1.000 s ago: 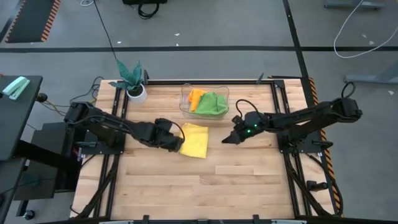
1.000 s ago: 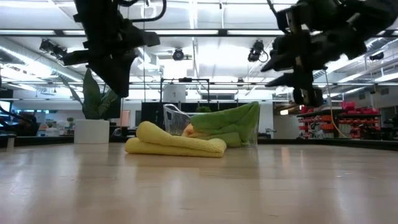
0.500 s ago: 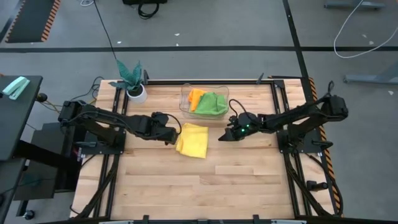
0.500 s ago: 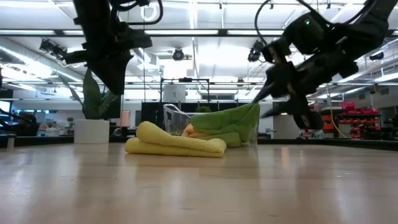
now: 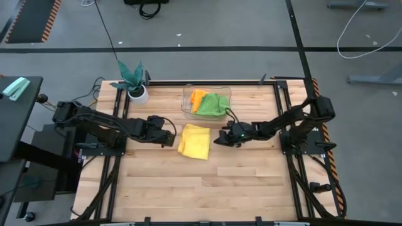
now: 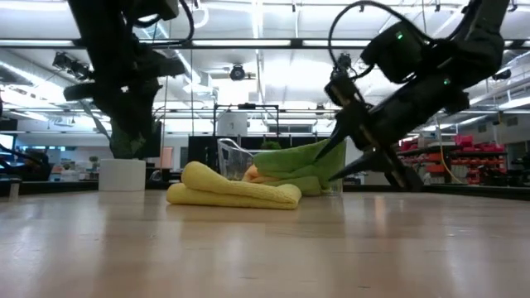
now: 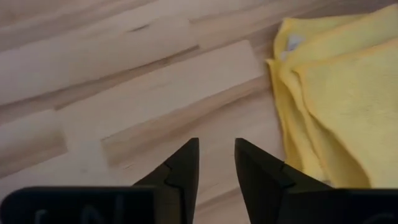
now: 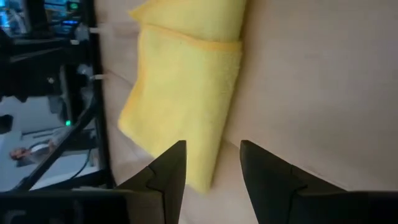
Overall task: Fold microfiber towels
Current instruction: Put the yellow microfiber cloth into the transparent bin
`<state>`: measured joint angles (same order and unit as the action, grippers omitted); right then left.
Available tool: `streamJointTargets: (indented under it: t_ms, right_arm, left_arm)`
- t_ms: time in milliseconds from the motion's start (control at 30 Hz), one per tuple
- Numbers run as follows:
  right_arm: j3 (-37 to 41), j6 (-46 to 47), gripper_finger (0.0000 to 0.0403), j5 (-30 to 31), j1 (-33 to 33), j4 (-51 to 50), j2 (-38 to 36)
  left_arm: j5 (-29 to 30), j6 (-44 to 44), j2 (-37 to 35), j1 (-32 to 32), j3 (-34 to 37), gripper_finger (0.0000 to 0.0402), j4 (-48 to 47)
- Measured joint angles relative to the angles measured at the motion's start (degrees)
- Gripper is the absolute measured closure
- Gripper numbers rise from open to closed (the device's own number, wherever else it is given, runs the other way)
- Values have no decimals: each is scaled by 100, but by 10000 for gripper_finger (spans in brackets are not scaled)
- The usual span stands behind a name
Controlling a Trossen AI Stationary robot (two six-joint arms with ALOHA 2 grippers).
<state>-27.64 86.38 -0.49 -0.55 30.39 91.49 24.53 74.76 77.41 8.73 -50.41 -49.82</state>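
A folded yellow towel (image 5: 195, 141) lies flat on the wooden desk (image 5: 201, 188), roughly in the middle, just in front of a clear plastic bin (image 5: 186, 108) that stands toward the far edge. Inside the bin sit an orange towel (image 5: 198, 96) and a green towel (image 5: 215, 103), bunched together, with the green one bulging over the rim in the low view; whether the green mass is one cloth or two cannot be told. The left pincer (image 5: 171, 139) hovers well above the desk just beside the yellow towel's left edge, apart from it; in the left wrist view its two dark fingers (image 7: 183, 171) stand a little apart with bare wood between them and nothing held, the towel's layered edge lying off to one side. The right pincer (image 5: 218, 139) reaches in from the other side and stops just short of the towel's right edge; in the right wrist view its fingers (image 8: 168, 171) are only partly open, the left one overlapping the yellow towel in view, gripping nothing, with the yellow fold ahead of them. In the low view the yellow towel (image 6: 234, 192) shows as a thick, rounded stack of layers resting on the desk, and the right arm slants down toward it with its partly open fingers above the surface. A teal-leaved plant (image 5: 132, 76) in a white pot stands at the far left corner of the desk.
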Motion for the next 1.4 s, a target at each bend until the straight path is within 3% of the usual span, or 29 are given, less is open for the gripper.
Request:
streamJointTargets:
  t_ms: [600, 867, 1000, 1400]
  right_arm:
    - [-1300, 56, 245, -195, -3, 220, 1622]
    - [-1196, -194, 244, -134, -30, -644, 1240]
    - [-1084, -17, 245, 326, -180, -1132, 996]
    - [-1033, 671, 243, 614, -292, -849, 1094]
  left_arm:
    - [-676, -86, -28, -31, 1093, 284, 1689]
    - [-710, -316, -28, -24, 1184, 280, 2005]
    - [-710, -358, -28, -31, 1184, 282, 2319]
    - [-1145, -965, -22, -639, 1184, 275, 2813]
